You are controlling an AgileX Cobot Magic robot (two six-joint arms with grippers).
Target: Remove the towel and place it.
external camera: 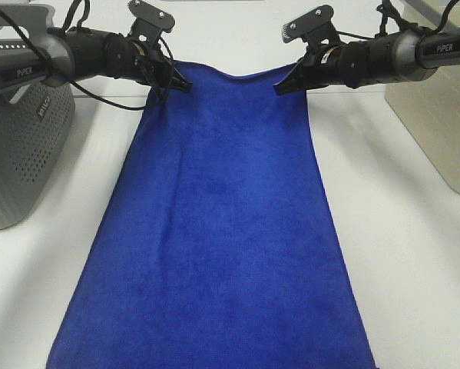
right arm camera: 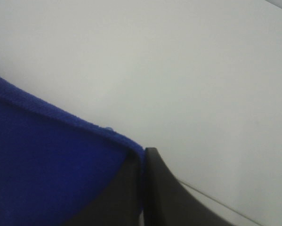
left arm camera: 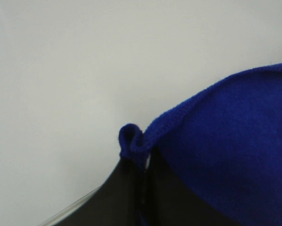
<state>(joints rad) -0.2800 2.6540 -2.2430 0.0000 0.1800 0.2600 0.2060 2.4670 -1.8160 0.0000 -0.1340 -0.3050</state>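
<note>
Towel (external camera: 222,231) spread long on the white table (external camera: 414,254), near end running out of view, far edge sagging between two pinched corners: likely held taut so it lies flat. Left gripper (external camera: 185,86) and right gripper (external camera: 279,88) are each clamped on a far corner. Grey basket (external camera: 18,146) left and beige bin (external camera: 445,115) right flank it, both clear of the cloth.

Bright even light; wrist views soft, blurred; faint shadows.

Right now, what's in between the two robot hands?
Only the towel's top edge, sagging slightly between the left gripper and right gripper, with white table behind it. The exterior high view shows this.
</note>
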